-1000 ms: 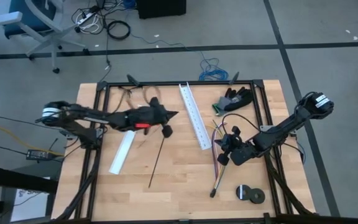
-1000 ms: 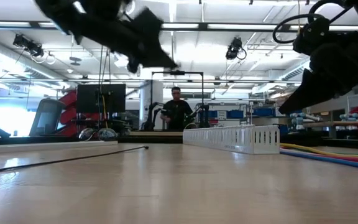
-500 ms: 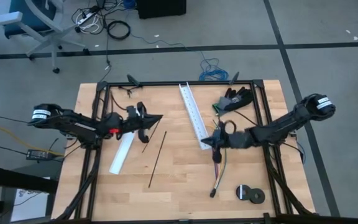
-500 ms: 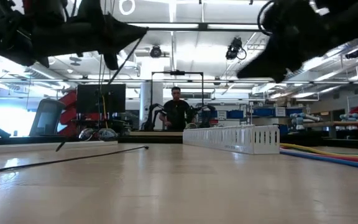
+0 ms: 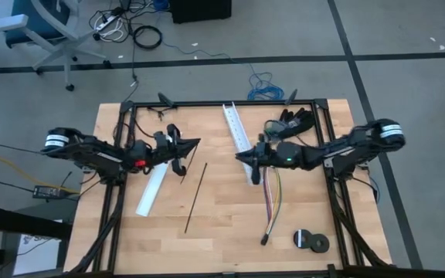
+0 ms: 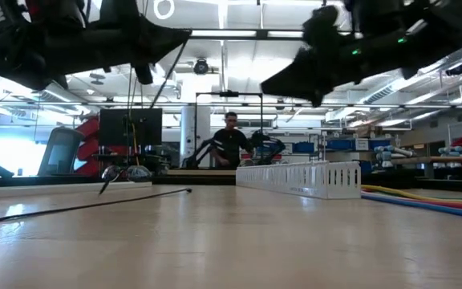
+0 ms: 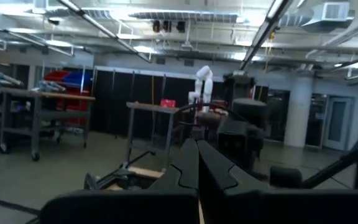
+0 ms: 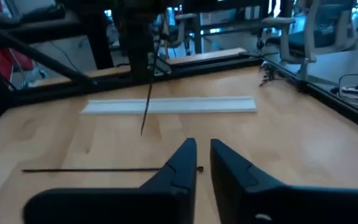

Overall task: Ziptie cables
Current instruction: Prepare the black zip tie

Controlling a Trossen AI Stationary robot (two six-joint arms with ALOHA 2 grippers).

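The cables (image 5: 273, 199) lie loose on the right half of your worktop (image 5: 222, 232), a yellow, purple and pink run ending in a small dark tip toward the near edge. Your right hand (image 5: 242, 157) hangs above their far end, beside the white slotted channel (image 5: 240, 142), its fingers (image 8: 180, 163) slightly apart with nothing between them. One ziptie (image 5: 195, 198) lies flat on the bare wood between the two arms, well apart from the cables. Your left hand (image 5: 194, 144) hovers over the left half, fingers pressed together and pinching a second ziptie (image 6: 141, 120), which dangles at a slant down toward the worktop. A flat white strip (image 5: 152, 188) lies just below that hand.
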